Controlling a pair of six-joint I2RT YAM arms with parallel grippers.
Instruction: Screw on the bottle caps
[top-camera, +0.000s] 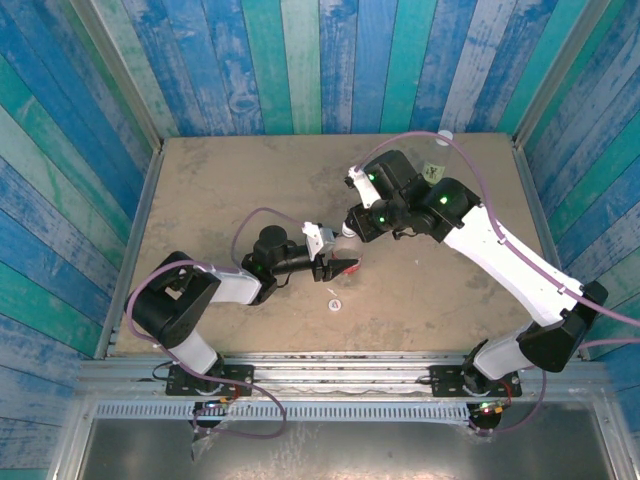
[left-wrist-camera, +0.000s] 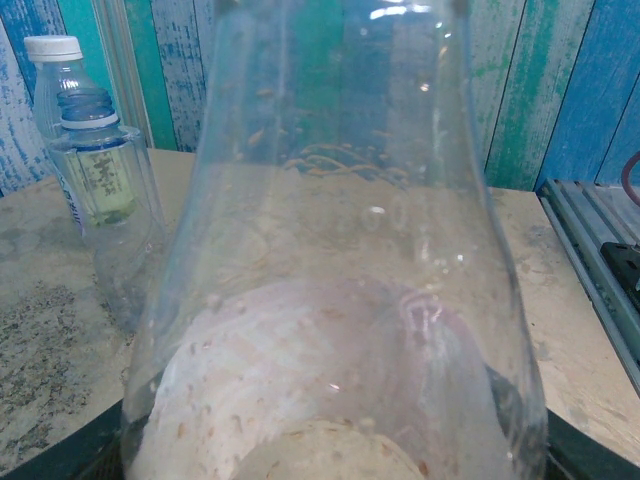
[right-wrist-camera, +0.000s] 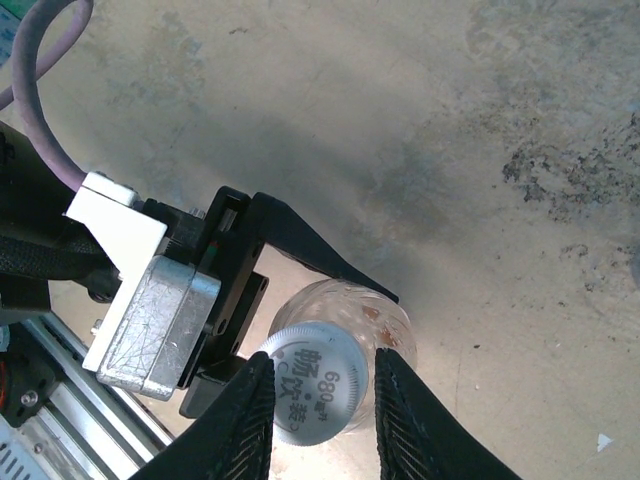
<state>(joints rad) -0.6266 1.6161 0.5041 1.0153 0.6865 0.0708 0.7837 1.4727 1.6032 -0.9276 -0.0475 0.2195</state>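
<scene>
While left gripper (top-camera: 338, 266) clamps bottle (left-wrist-camera: 340, 300) body, centre of top view, right gripper (right-wrist-camera: 320, 405) holds open fingers around cap (right-wrist-camera: 316, 382) on its neck, lower middle of wrist view. Bottle probably light, thin, crushable: squeeze gently; grip cap by rim.

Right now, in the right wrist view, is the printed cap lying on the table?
No, the cap sits on the bottle's mouth, between the fingers of the right gripper.
</scene>
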